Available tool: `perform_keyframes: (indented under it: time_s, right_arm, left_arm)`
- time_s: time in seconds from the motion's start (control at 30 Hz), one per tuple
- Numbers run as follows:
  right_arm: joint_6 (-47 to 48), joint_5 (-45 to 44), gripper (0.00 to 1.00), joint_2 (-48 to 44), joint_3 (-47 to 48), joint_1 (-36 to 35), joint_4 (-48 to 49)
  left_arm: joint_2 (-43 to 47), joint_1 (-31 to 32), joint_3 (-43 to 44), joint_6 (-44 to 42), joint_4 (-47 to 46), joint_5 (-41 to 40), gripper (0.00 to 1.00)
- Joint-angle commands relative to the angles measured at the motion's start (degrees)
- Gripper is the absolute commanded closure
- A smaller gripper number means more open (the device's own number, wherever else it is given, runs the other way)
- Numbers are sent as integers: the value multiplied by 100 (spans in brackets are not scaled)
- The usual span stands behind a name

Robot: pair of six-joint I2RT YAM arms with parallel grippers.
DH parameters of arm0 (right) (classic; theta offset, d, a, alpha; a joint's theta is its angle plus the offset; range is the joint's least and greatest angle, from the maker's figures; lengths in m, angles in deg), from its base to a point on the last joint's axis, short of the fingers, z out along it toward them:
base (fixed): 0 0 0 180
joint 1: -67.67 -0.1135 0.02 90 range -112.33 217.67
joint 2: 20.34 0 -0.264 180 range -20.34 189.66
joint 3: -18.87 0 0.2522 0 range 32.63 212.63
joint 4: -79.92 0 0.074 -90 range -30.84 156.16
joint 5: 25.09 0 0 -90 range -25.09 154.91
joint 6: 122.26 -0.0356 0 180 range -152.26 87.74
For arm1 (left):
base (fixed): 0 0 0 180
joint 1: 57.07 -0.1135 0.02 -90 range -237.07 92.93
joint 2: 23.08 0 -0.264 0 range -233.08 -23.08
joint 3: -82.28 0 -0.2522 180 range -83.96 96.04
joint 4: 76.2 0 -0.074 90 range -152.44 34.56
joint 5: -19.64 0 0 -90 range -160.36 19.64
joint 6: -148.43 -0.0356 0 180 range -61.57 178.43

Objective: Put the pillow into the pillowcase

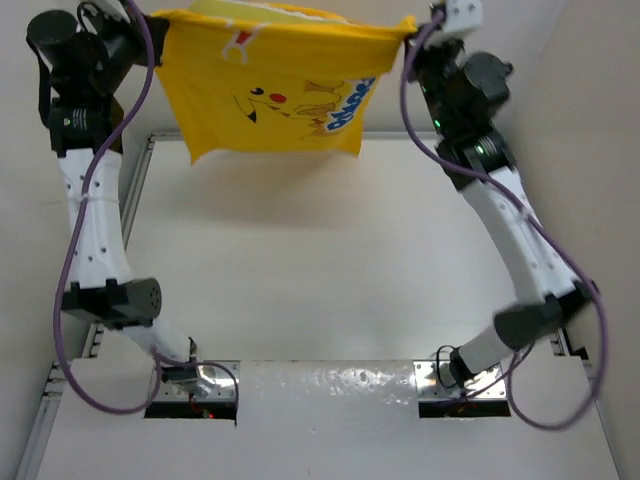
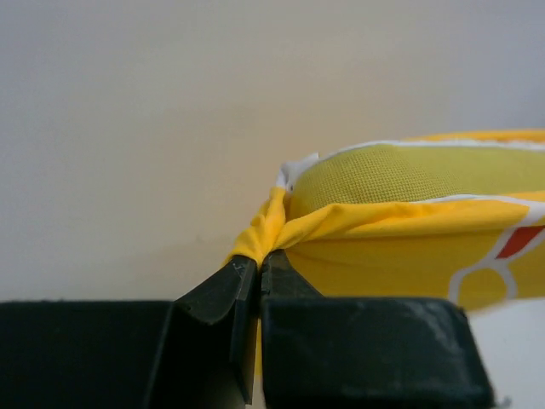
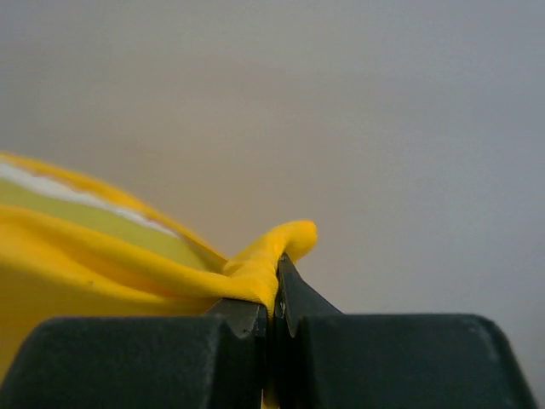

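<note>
Left gripper (image 2: 258, 260) and right gripper (image 3: 277, 273) each clamp a top corner of the yellow pillowcase (image 1: 280, 90), hanging above the table (image 1: 300, 270), pillow (image 2: 400, 175) showing in its mouth; level, gentle shakes should settle it deeper.

- Two grippers: left gripper (image 2: 258, 264) and right gripper (image 3: 274, 290).
- One pillowcase (image 1: 280, 90), strung between them.
- One pillow (image 2: 400, 175), in the pillowcase's mouth.
- One table (image 1: 300, 270), below both.

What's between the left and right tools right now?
The yellow Pikachu pillowcase, hung taut between left tool and right tool, each shut on a top corner; top external view. The pillow sits in its open mouth.
</note>
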State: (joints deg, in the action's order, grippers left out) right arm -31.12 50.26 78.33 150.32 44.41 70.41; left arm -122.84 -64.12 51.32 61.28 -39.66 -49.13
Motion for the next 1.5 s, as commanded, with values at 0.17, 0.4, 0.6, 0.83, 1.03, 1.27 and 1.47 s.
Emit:
perform_keyframes:
  time_s: [0.17,0.4,0.6,0.83,1.03,1.27,1.47]
  right_arm:
    - [-921,1439,60,-4397,-6762,-2,1448]
    - [-2363,-124,1,-7632,-9079,6,-414]
    - [-2900,252,98,-7592,-8737,6,-2076]
    - [-3367,771,24,-5617,-9009,6,-1692]
    - [-3314,1079,9,-4323,-9053,-2,-540]
    - [-3104,1035,26,-2575,-8755,6,128]
    - [-2752,1630,96,-738,-6712,6,225]
  left_arm:
    - [3160,-86,-4279,-3570,2171,1594,67]
    - [5045,-60,-5249,-5657,5280,700,0]
    - [4748,-60,-5889,-4638,4026,1058,38]
    - [2984,1657,-6523,-3661,1810,-500,32]
    - [1307,2507,-6796,-3458,938,-1017,10]
    - [125,2498,-7279,-3326,306,-1376,47]
    - [930,2498,-7989,-3422,568,-1018,100]
